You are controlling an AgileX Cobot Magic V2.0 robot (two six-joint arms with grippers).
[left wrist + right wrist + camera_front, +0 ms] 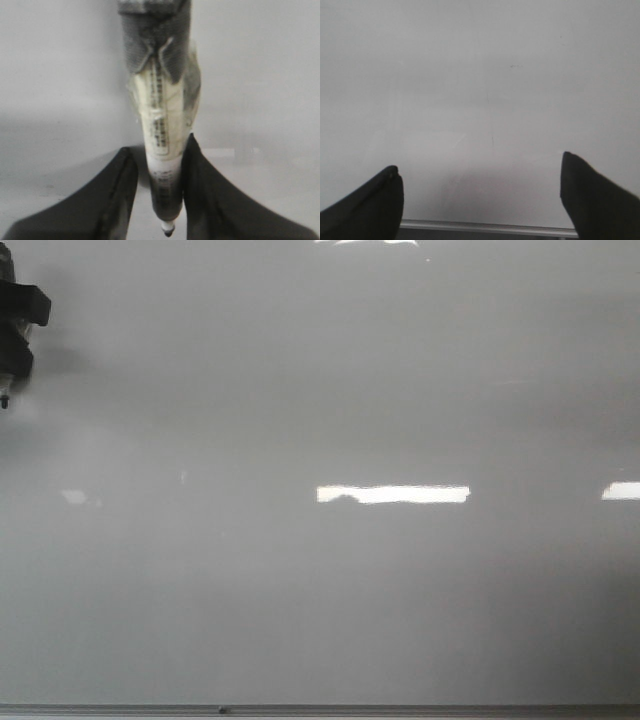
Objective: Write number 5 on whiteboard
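The whiteboard [330, 590] is glossy pale grey and fills the front view. No number 5 shows on it in any view. My left gripper [12, 335] is at the far left edge of the front view, shut on a marker [162, 145] with a pale taped body and a dark tip [4, 400]. In the left wrist view the two dark fingers [107, 200] press the marker's sides. The tip is close to the board; I cannot tell whether it touches. My right gripper [480, 172] is open and empty over the board [470, 75].
Bright rectangular glare [393, 494] lies on the board at mid-height, with more at the right edge [622, 490]. A thin grey frame edge [320, 708] runs along the board's bottom and also shows in the right wrist view [485, 228].
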